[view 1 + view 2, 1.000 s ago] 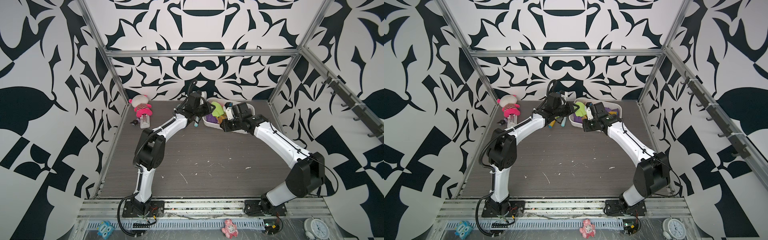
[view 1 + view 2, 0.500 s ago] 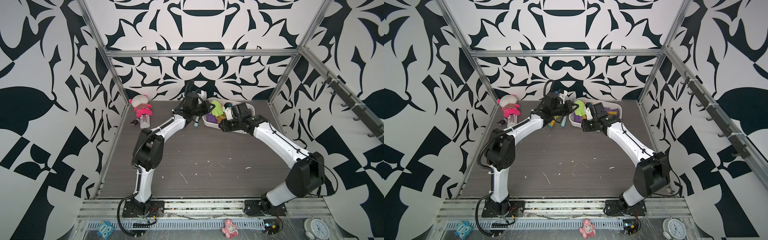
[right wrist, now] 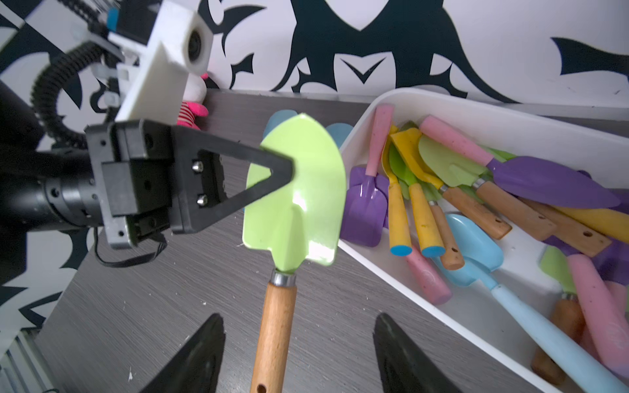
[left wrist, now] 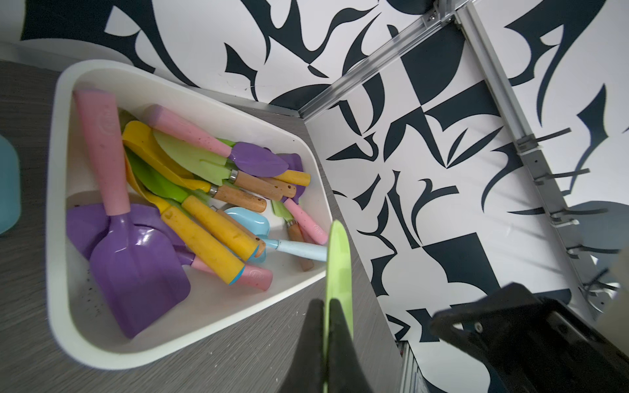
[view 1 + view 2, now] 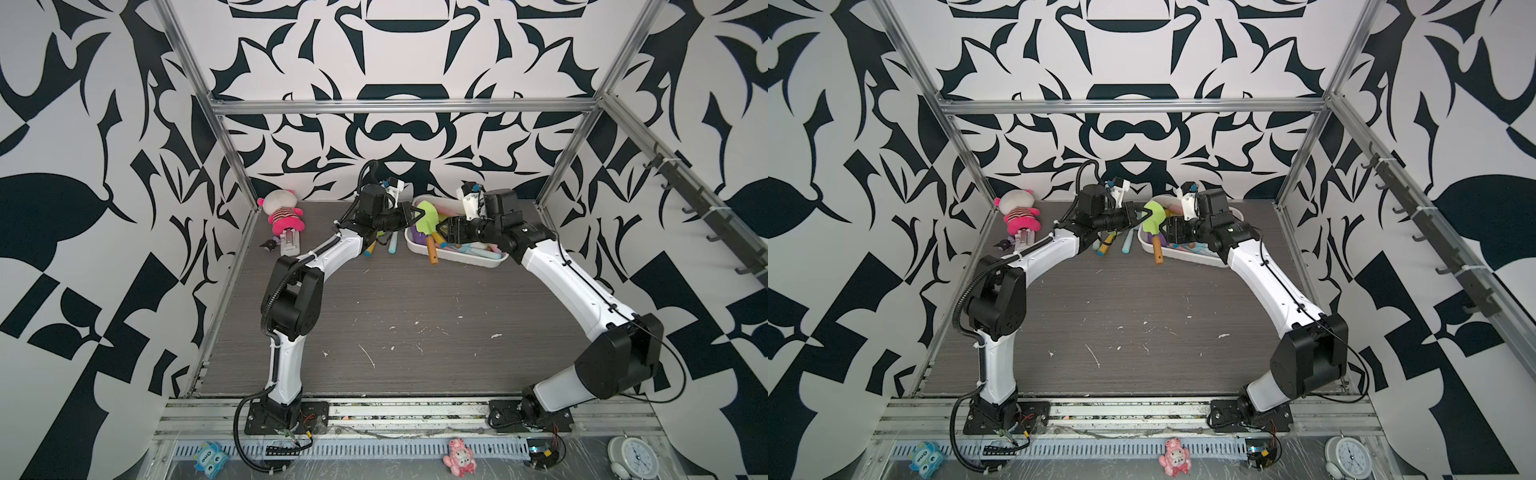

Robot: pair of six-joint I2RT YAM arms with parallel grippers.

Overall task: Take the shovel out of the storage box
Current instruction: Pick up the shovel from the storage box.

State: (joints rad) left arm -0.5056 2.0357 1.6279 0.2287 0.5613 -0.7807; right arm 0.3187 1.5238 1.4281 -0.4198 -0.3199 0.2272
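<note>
A shovel (image 3: 296,197) with a light green blade and a wooden handle hangs in the air at the left end of the storage box (image 3: 493,122). My left gripper (image 3: 289,166) is shut on the blade's edge, which the left wrist view shows as a thin green strip (image 4: 338,265) between the closed jaws (image 4: 326,303). My right gripper (image 3: 299,318) stands open, with a finger on each side of the handle and not touching it. Both top views show the shovel (image 5: 428,218) (image 5: 1152,220) between the left gripper (image 5: 417,214) and the right gripper (image 5: 446,230).
The white box (image 5: 465,262) at the back holds several more shovels in purple, yellow, pink, blue and green. Two blue-tipped tools (image 5: 392,245) lie on the table left of it. A pink plush doll (image 5: 282,212) lies in the back left corner.
My right gripper has opened and let go of the shovel's handle. My left gripper has closed onto the green blade.
</note>
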